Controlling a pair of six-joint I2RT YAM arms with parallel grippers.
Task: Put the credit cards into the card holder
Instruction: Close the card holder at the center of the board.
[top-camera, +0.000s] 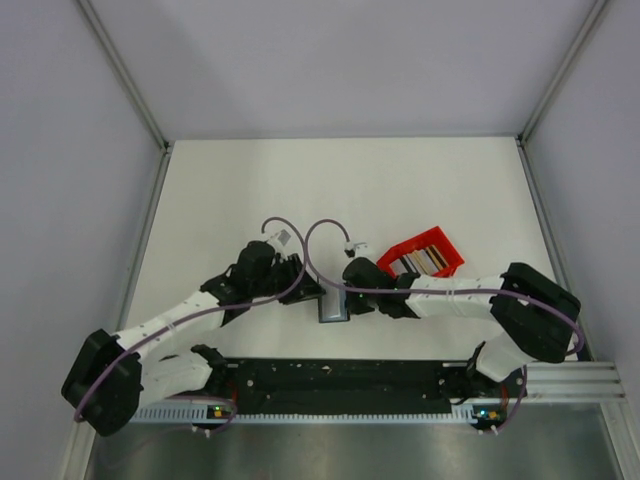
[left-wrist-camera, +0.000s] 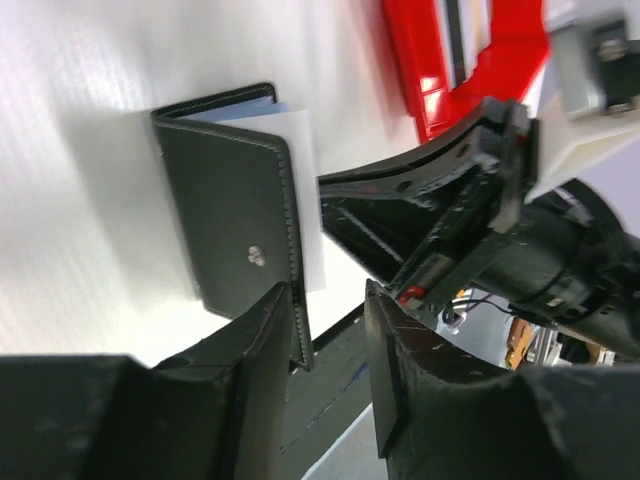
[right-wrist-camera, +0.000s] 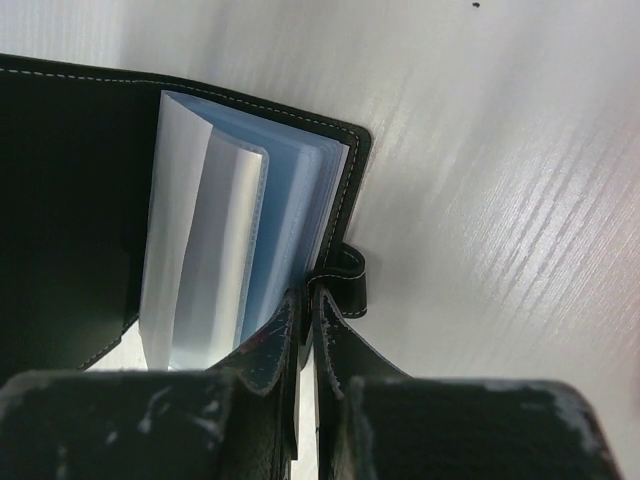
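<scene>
The black card holder (top-camera: 332, 306) lies partly open on the white table between my two grippers. In the left wrist view the card holder (left-wrist-camera: 230, 210) shows its outside with a small snap, and pale sleeves stick out at its right. My left gripper (left-wrist-camera: 335, 350) is open, and the cover's near edge lies between its fingers, against the left finger (left-wrist-camera: 265, 345). My right gripper (right-wrist-camera: 305, 320) is shut on the edge of the card holder (right-wrist-camera: 70, 200) beside its loop, with the blue-grey sleeves fanned. The credit cards (top-camera: 425, 262) lie in the red tray.
The red shallow tray (top-camera: 440, 240) stands just right of the card holder, behind my right arm, and also shows in the left wrist view (left-wrist-camera: 420, 70). A black rail (top-camera: 340, 378) runs along the near edge. Grey walls enclose the table.
</scene>
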